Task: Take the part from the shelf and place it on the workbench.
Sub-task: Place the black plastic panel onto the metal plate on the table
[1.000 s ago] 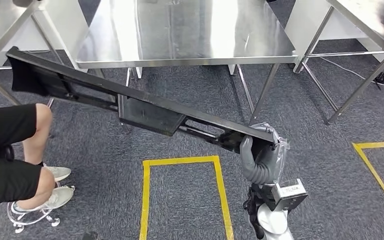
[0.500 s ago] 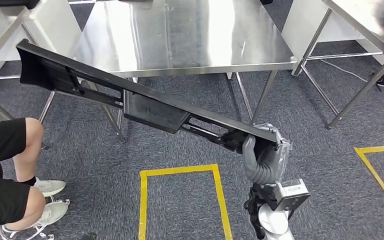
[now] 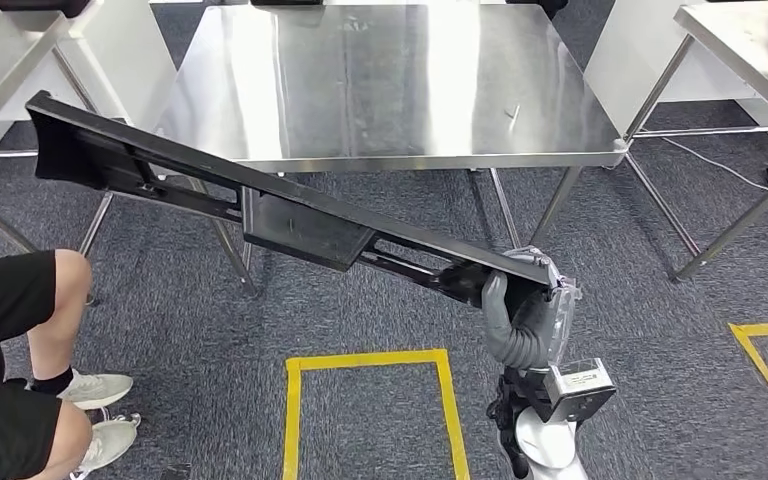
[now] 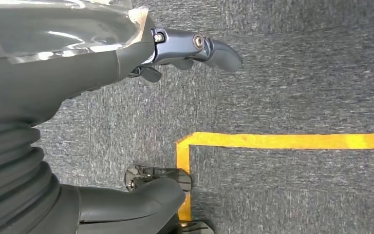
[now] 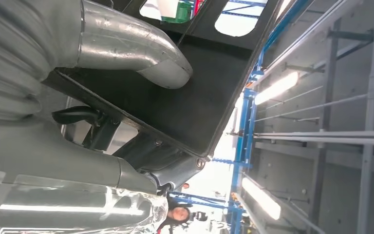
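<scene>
**Carrying the part, counter not yet reached**

Judging by how things lie, the pick-up is done and the set-down is all that is left; the steel counter (image 3: 390,90) stands ahead of the right hand (image 3: 522,318), beyond it and up from it in the head view, with bare grey carpet (image 3: 610,250) between; nothing of the part rests on the steel yet, though its far half crosses in front of the counter's near edge. The long black part (image 3: 290,225) is held at one end only; it runs away from the right hand to that hand's left and slopes upward, its far end off past the counter's left corner; the right hand grasps the near end, thumb and fingers wrapped round the rim, and the right wrist view shows the thumb (image 5: 141,53) laid on the dark panel. The left hand (image 4: 78,73) hangs over the carpet, released, holding nothing, its fingers (image 4: 209,48) apart.

Around: a second counter (image 3: 750,50) lies off to the right of the right hand, well apart; another counter (image 3: 0,60) stands beyond the part's far end. A seated person's legs (image 3: 20,330) are to the left of the right hand, below the part's far half; that long overhang could, I judge, swing near them or catch the counter's leg (image 3: 225,240) on a turn. Yellow floor tape (image 3: 365,360) marks a box just beside the right hand, on its left.
</scene>
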`<state>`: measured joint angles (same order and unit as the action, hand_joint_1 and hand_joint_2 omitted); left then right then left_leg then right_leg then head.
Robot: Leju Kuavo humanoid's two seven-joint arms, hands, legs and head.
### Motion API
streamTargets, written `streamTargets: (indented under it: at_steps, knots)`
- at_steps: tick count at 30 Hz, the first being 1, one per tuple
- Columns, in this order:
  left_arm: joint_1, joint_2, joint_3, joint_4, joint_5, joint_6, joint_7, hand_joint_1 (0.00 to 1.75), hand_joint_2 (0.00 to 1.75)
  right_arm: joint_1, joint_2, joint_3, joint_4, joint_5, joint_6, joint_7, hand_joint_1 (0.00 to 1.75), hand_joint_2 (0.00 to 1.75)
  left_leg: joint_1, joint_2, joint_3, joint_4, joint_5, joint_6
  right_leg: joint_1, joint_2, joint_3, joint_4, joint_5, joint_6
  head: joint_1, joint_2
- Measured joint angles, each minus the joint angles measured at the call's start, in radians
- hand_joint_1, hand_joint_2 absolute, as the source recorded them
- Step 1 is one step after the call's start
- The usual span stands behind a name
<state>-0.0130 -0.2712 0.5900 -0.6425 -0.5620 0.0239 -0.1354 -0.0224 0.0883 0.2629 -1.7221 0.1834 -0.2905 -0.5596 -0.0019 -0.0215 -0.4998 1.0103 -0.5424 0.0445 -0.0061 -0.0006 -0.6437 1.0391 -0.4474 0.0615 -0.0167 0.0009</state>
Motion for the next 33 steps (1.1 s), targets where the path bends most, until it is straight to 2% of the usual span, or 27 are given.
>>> streamTargets:
  at_steps: [1, 2, 4, 5, 7, 8, 9, 10, 11, 12, 13, 15, 16, 17, 19, 20, 21, 24, 25, 26, 28, 29, 30, 31, 32, 33]
  knots:
    - [-0.001, -0.001, 0.002, 0.000, -0.001, 0.000, -0.001, 0.00, 1.75, 0.000, 0.000, 0.000, 0.000, 0.000, 0.000, 0.000, 1.75, 1.75, -0.002, 0.000, 0.008, 0.001, -0.006, -0.006, 0.002, -0.001, 0.007, -0.009, 0.012, -0.014, 0.000, 0.000]
    - [-0.002, -0.002, 0.003, 0.000, -0.002, 0.000, -0.002, 0.00, 1.75, -0.001, 0.000, -0.001, 0.000, 0.000, 0.001, 0.000, 1.75, 1.75, -0.003, 0.001, 0.013, 0.000, -0.008, -0.012, 0.001, 0.000, 0.017, -0.011, 0.010, -0.029, 0.000, 0.000]
    - [-0.005, -0.003, 0.005, 0.000, -0.007, -0.001, -0.004, 0.00, 1.75, 0.000, 0.001, -0.002, -0.002, 0.000, 0.000, 0.000, 1.75, 1.75, -0.003, 0.004, 0.015, 0.028, -0.009, -0.021, -0.008, 0.002, 0.040, -0.020, 0.007, -0.047, 0.000, 0.000]
    - [-0.008, -0.004, 0.006, 0.000, -0.010, -0.001, -0.004, 0.00, 1.75, 0.000, 0.002, -0.003, -0.003, 0.000, 0.000, 0.000, 1.75, 1.75, -0.001, 0.007, -0.004, 0.065, -0.014, -0.025, -0.011, 0.003, 0.052, -0.022, 0.002, -0.055, 0.000, 0.000]
    - [-0.012, -0.004, 0.007, 0.001, -0.014, -0.002, -0.005, 0.00, 1.75, 0.002, 0.003, -0.005, -0.004, 0.000, -0.002, 0.000, 1.75, 1.75, 0.003, 0.012, -0.081, 0.185, -0.047, -0.035, -0.012, 0.003, 0.069, -0.025, -0.013, -0.065, -0.001, 0.000]
    - [-0.012, -0.004, 0.008, 0.002, -0.016, -0.003, -0.005, 0.00, 1.75, 0.004, 0.002, -0.006, -0.004, 0.000, -0.002, 0.000, 1.75, 1.75, 0.005, 0.013, -0.127, 0.243, -0.073, -0.040, -0.012, 0.004, 0.076, -0.025, -0.021, -0.067, -0.001, 0.000]
    - [-0.012, -0.004, 0.009, 0.003, -0.018, -0.004, -0.005, 0.00, 1.75, 0.008, 0.002, -0.007, -0.004, 0.000, -0.003, 0.000, 1.75, 1.75, 0.007, 0.014, -0.164, 0.278, -0.094, -0.044, -0.011, 0.005, 0.084, -0.025, -0.029, -0.067, -0.001, 0.000]
    - [-0.011, -0.004, 0.010, 0.004, -0.019, -0.006, -0.005, 0.00, 1.75, 0.011, 0.002, -0.008, -0.004, 0.000, -0.005, 0.000, 1.75, 1.75, 0.007, 0.014, -0.188, 0.283, -0.099, -0.045, -0.011, 0.007, 0.094, -0.025, -0.038, -0.066, -0.001, 0.000]
    - [-0.011, -0.004, 0.011, 0.006, -0.020, -0.007, -0.005, 0.00, 1.75, 0.015, 0.002, -0.008, -0.004, 0.000, -0.007, 0.000, 1.75, 1.75, 0.008, 0.015, -0.195, 0.255, -0.079, -0.045, -0.011, 0.009, 0.107, -0.025, -0.048, -0.064, -0.001, 0.000]
    - [-0.011, -0.004, 0.011, 0.006, -0.021, -0.009, -0.006, 0.00, 1.75, 0.017, 0.002, -0.009, -0.004, 0.001, -0.009, 0.000, 1.75, 1.75, 0.008, 0.015, -0.185, 0.196, -0.033, -0.041, -0.010, 0.010, 0.122, -0.025, -0.059, -0.062, -0.001, 0.000]
    - [-0.011, -0.003, 0.012, 0.007, -0.021, -0.010, -0.007, 0.00, 1.75, 0.018, 0.002, -0.011, -0.004, 0.002, -0.011, 0.000, 1.75, 1.75, 0.006, 0.016, -0.169, 0.129, 0.027, -0.034, -0.010, 0.010, 0.134, -0.025, -0.070, -0.060, -0.001, 0.000]
    - [-0.012, -0.002, 0.014, 0.011, -0.022, -0.010, -0.009, 0.00, 1.75, 0.019, 0.003, -0.013, -0.005, 0.002, -0.013, 0.000, 1.75, 1.75, -0.001, 0.017, -0.146, 0.040, 0.099, -0.022, -0.007, 0.012, 0.152, -0.030, -0.087, -0.051, 0.001, 0.000]
    - [-0.013, -0.002, 0.015, 0.012, -0.022, -0.011, -0.010, 0.00, 1.75, 0.020, 0.003, -0.014, -0.006, 0.002, -0.013, 0.000, 1.75, 1.75, -0.005, 0.016, -0.143, 0.025, 0.110, -0.015, -0.005, 0.013, 0.158, -0.030, -0.091, -0.044, 0.001, 0.000]
    - [-0.014, -0.002, 0.016, 0.013, -0.022, -0.011, -0.010, 0.00, 1.75, 0.021, 0.003, -0.015, -0.007, 0.002, -0.013, 0.000, 1.75, 1.75, -0.008, 0.015, -0.141, 0.021, 0.105, -0.008, -0.002, 0.014, 0.164, -0.030, -0.090, -0.036, 0.001, 0.000]
    - [-0.016, -0.003, 0.018, 0.013, -0.023, -0.011, -0.012, 0.00, 1.75, 0.024, 0.002, -0.017, -0.010, 0.002, -0.014, 0.000, 1.75, 1.75, -0.005, 0.013, -0.116, 0.007, 0.109, 0.005, 0.001, 0.013, 0.170, -0.014, -0.092, -0.023, 0.000, 0.000]
    - [-0.018, -0.004, 0.019, 0.013, -0.023, -0.011, -0.013, 0.00, 1.75, 0.023, 0.002, -0.018, -0.011, 0.003, -0.014, -0.001, 1.75, 1.75, -0.002, 0.013, -0.102, 0.003, 0.106, 0.011, 0.001, 0.012, 0.160, 0.011, -0.099, -0.020, 0.001, 0.000]
    - [-0.020, -0.004, 0.020, 0.014, -0.023, -0.011, -0.014, 0.00, 1.75, 0.023, 0.001, -0.019, -0.012, 0.003, -0.014, -0.001, 1.75, 1.75, 0.001, 0.012, -0.091, -0.001, 0.103, 0.015, 0.001, 0.011, 0.135, 0.055, -0.114, -0.021, 0.002, 0.000]
    - [-0.023, -0.005, 0.021, 0.015, -0.023, -0.012, -0.014, 0.00, 1.75, 0.022, 0.001, -0.020, -0.013, 0.002, -0.014, -0.001, 1.75, 1.75, 0.003, 0.011, -0.078, -0.002, 0.086, 0.020, -0.003, 0.010, 0.011, 0.231, -0.174, -0.023, 0.003, 0.000]
    - [-0.022, -0.005, 0.022, 0.016, -0.022, -0.012, -0.014, 0.00, 1.75, 0.024, 0.000, -0.020, -0.012, 0.002, -0.014, -0.001, 1.75, 1.75, 0.003, 0.010, -0.072, -0.002, 0.080, 0.019, -0.004, 0.010, -0.019, 0.253, -0.176, -0.017, 0.003, 0.000]
    - [-0.022, -0.005, 0.022, 0.017, -0.022, -0.011, -0.014, 0.00, 1.75, 0.025, 0.000, -0.020, -0.012, 0.002, -0.014, -0.001, 1.75, 1.75, 0.003, 0.009, -0.064, -0.002, 0.072, 0.017, -0.005, 0.010, -0.029, 0.237, -0.159, -0.008, 0.003, 0.000]
    - [-0.023, -0.006, 0.024, 0.020, -0.021, -0.011, -0.015, 0.00, 1.75, 0.025, -0.002, -0.021, -0.010, 0.002, -0.014, -0.001, 1.75, 1.75, 0.004, 0.007, -0.044, -0.002, 0.055, 0.011, -0.007, 0.008, 0.001, 0.109, -0.072, 0.015, 0.004, 0.000]
    - [-0.023, -0.006, 0.024, 0.021, -0.021, -0.010, -0.015, 0.00, 1.75, 0.025, -0.002, -0.021, -0.010, 0.002, -0.014, -0.002, 1.75, 1.75, 0.003, 0.006, -0.034, -0.002, 0.047, 0.007, -0.007, 0.006, 0.020, 0.045, -0.037, 0.016, 0.003, 0.000]
    - [-0.025, -0.006, 0.025, 0.022, -0.020, -0.008, -0.016, 0.00, 1.75, 0.024, -0.002, -0.021, -0.008, 0.001, -0.014, -0.004, 1.75, 1.75, 0.002, 0.006, -0.027, -0.002, 0.039, 0.001, -0.005, 0.003, 0.037, -0.001, -0.014, 0.009, 0.003, 0.000]
    - [-0.027, -0.006, 0.025, 0.023, -0.019, -0.006, -0.017, 0.00, 1.75, 0.024, -0.003, -0.022, -0.007, 0.000, -0.013, -0.006, 1.75, 1.75, 0.001, 0.006, -0.023, -0.001, 0.033, -0.005, -0.002, 0.001, 0.044, -0.021, -0.005, -0.005, 0.002, 0.000]
    - [-0.028, -0.006, 0.026, 0.025, -0.017, -0.002, -0.019, 0.00, 1.75, 0.023, -0.003, -0.022, -0.006, -0.002, -0.012, -0.008, 1.75, 1.75, 0.000, 0.006, -0.018, 0.001, 0.030, -0.010, 0.000, 0.000, 0.046, -0.023, -0.009, -0.020, 0.002, 0.000]
    - [-0.030, -0.006, 0.028, 0.027, -0.015, 0.002, -0.022, 0.00, 1.75, 0.023, -0.003, -0.022, -0.004, -0.005, -0.009, -0.011, 1.75, 1.75, 0.000, 0.006, -0.016, 0.003, 0.028, -0.015, -0.001, 0.001, 0.053, -0.024, -0.008, -0.031, 0.001, 0.000]
